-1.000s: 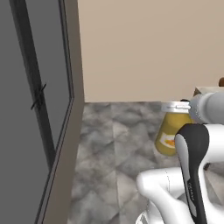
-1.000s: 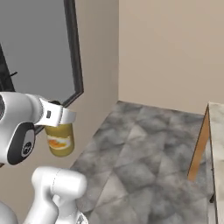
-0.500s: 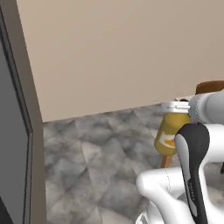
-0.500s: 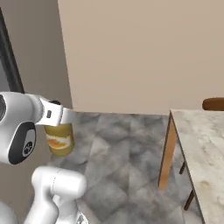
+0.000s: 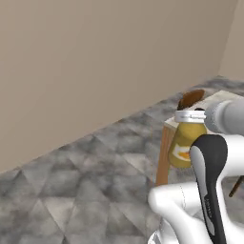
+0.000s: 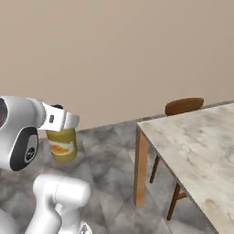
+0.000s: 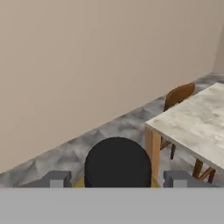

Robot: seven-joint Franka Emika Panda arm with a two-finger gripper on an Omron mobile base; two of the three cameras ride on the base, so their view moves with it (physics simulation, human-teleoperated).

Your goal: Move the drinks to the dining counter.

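Between my two-finger gripper's (image 7: 117, 178) dark fingertips (image 7: 56, 178), I am gripping the large orange-juice bottle with black cap (image 7: 117, 162), the jaws spread wide around its neck. Its yellow body is hanging below the hand, above the grey tiled floor (image 5: 71, 190), just short of the beige-grey marble dining counter with wooden legs (image 6: 201, 146). Looking from the right base camera, I am seeing a brown wooden chair (image 6: 183, 106) behind the counter's far edge.

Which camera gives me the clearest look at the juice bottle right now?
The right base view: the juice bottle hangs in the pincer, body and label clear. The left base view shows it partly behind the arm; the hand view shows mostly its black cap.
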